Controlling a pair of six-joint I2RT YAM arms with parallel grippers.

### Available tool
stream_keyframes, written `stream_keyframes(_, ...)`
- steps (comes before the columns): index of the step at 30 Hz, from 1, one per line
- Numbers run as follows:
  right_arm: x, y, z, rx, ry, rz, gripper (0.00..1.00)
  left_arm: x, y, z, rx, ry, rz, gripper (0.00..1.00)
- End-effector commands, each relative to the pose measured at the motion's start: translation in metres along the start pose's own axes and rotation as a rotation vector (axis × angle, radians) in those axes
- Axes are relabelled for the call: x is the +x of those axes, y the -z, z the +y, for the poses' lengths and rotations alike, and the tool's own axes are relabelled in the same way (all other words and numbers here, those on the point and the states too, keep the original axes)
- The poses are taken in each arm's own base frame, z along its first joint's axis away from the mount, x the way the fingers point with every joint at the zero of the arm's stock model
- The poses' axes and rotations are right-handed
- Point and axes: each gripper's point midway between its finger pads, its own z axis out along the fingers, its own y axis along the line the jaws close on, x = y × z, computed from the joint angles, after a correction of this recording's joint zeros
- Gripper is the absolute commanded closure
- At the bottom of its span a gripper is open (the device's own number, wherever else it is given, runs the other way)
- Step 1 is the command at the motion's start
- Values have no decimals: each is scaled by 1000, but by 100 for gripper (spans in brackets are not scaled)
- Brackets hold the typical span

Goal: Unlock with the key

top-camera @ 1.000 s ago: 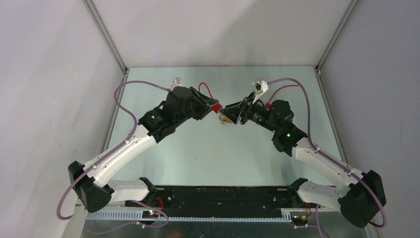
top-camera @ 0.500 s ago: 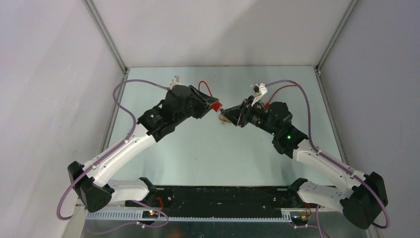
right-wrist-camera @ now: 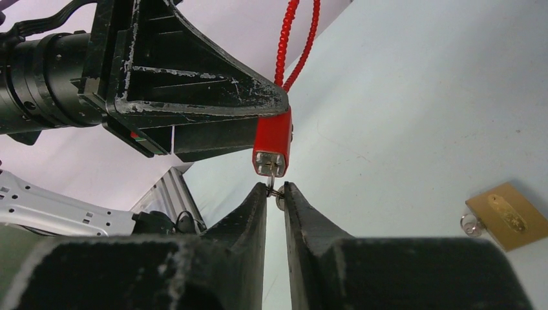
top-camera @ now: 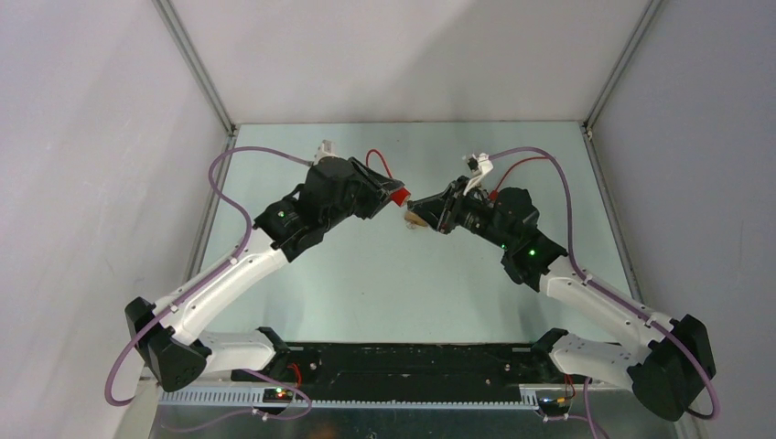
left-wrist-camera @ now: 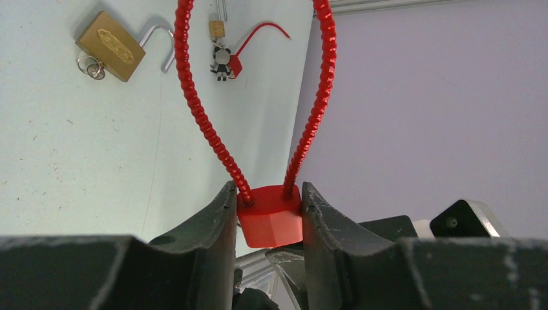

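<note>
Little changed in half a second — left jaws clamp the red lock, right jaws are closing on the key at its base.

A rectangular brass padlock lies flat near the middle of the pale green desk. Its silver shackle is swung open, and small metal rings touch its base. Nearer the desk's far right corner, a tiny brass padlock lies beside a black-and-white figurine and a red plastic tag.

Lock is red (cable too), padlock brass.
</note>
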Motion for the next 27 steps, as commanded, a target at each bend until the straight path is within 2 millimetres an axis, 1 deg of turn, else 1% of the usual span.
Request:
stream_keyframes(1,-18,-4,11,-45,40,-64,83,-11,16,-30,94,12,-22,100)
stream_keyframes(2,-18,-4,12,-49,43,-63,85,-12,15,-30,93,11,-23,100)
stream_keyframes(4,-18,-4,13,-57,51,-62,92,-11,16,-30,95,9,-22,100)
stream_keyframes(5,-18,-4,14,-61,64,-62,99,-11,16,-29,93,9,-23,100)
stream_keyframes(6,-18,-4,14,-65,71,-62,100,-11,16,-29,93,8,-22,100)
stream_keyframes(8,-18,-3,15,-68,103,-62,100,-11,15,-28,91,8,-21,100)
stream_keyframes(11,-20,-2,13,-49,211,-52,100,-9,14,-25,85,7,-14,100)
stream_keyframes(12,-22,-2,18,-54,244,-55,100,-8,14,-24,83,6,-10,100)
stream_keyframes(13,-21,-2,14,-32,300,-46,100,-7,13,-24,80,3,-8,100)
stream_keyframes(14,-24,-3,16,-34,356,-46,100,-6,13,-24,80,2,-4,100)
stream_keyframes(15,-21,-3,12,-8,378,-34,100,-6,12,-24,79,0,0,100)
stream_keyframes(16,-22,-4,14,-6,421,-33,100,-4,12,-24,79,-3,6,100)
stream_keyframes(17,-22,-5,11,12,430,-27,100,-3,12,-25,81,-5,9,100)
stream_keyframes(19,-23,-6,12,3,419,-30,100,-2,13,-27,88,-14,15,100)
stream_keyframes(20,-22,-7,13,-2,374,-29,100,-1,14,-28,92,-16,19,100)
stream_keyframes(21,-26,-8,13,-18,345,-39,100,1,14,-28,92,-20,26,100)
stream_keyframes(22,-25,-10,13,-27,265,-36,100,3,15,-31,99,-22,33,100)
stream_keyframes(23,-30,-11,15,-53,228,-50,100,4,15,-31,102,-23,37,100)
stream_keyframes(24,-29,-13,15,-64,150,-43,100,5,16,-33,108,-25,43,100)
stream_keyframes(26,-36,-18,20,-106,61,-65,100,8,18,-36,122,-33,53,100)
stream_keyframes(27,-34,-20,15,-112,30,-57,100,10,19,-38,128,-35,59,100)
